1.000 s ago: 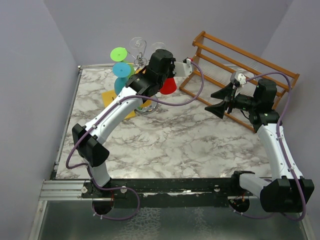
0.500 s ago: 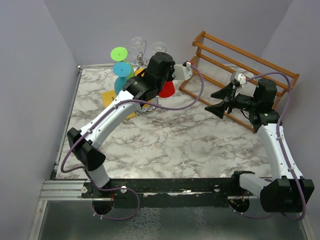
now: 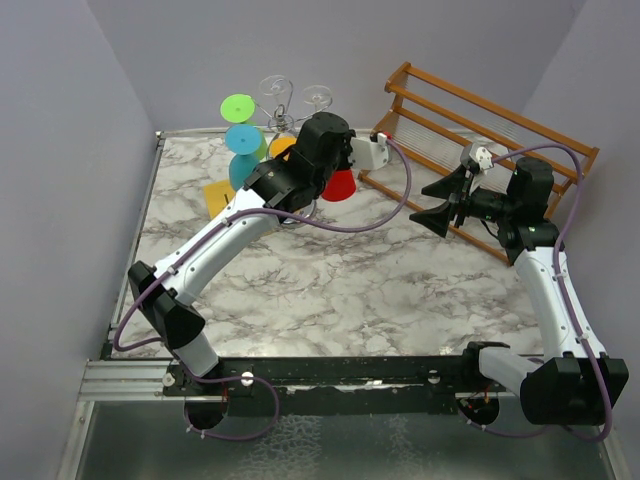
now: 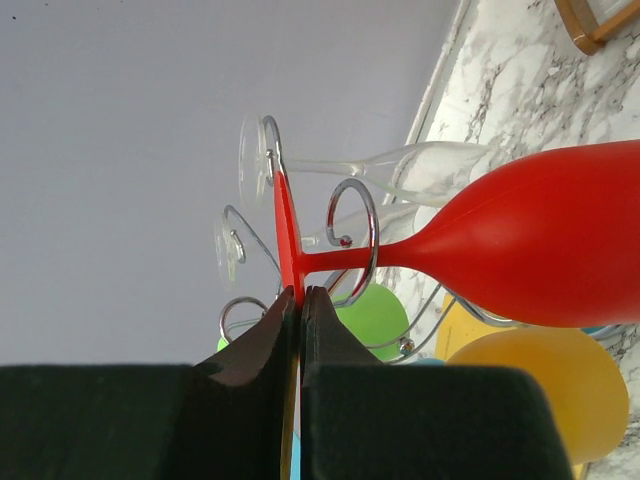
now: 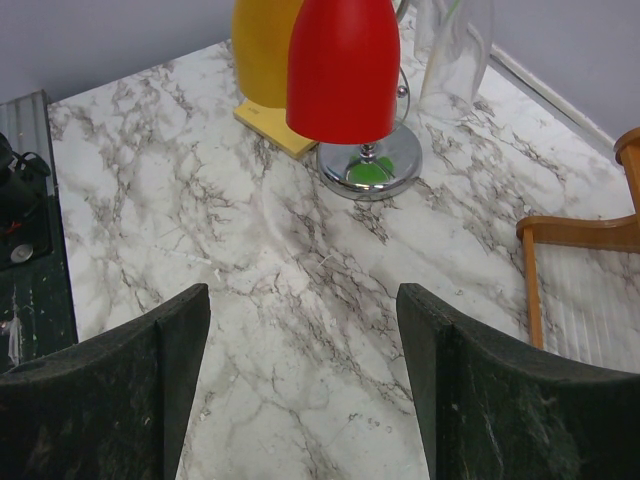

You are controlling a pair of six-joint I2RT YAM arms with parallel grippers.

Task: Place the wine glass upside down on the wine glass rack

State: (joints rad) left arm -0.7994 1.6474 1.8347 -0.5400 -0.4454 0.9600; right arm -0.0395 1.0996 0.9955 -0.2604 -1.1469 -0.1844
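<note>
The red wine glass (image 4: 540, 240) hangs bowl down at the chrome wine glass rack (image 4: 368, 215). My left gripper (image 4: 300, 292) is shut on the rim of its flat foot. Its stem crosses one curled scroll arm; I cannot tell if it rests in the curl. From above, the red bowl (image 3: 338, 184) shows just below my left wrist, over the rack's side. In the right wrist view the red wine glass (image 5: 343, 65) hangs above the rack's disc base (image 5: 385, 165). My right gripper (image 3: 438, 203) hovers open over the marble to the right, nothing between its fingers (image 5: 160, 340).
Other glasses hang on the rack: green (image 3: 238, 105), teal (image 3: 243, 140), yellow (image 5: 262, 50) and clear ones (image 4: 400, 165). A yellow pad (image 3: 218, 192) lies beside the base. A brown wooden slatted rack (image 3: 480, 140) stands at the back right.
My left wrist has shifted slightly toward the front with the red glass, close to the rack. The right arm has not moved.
</note>
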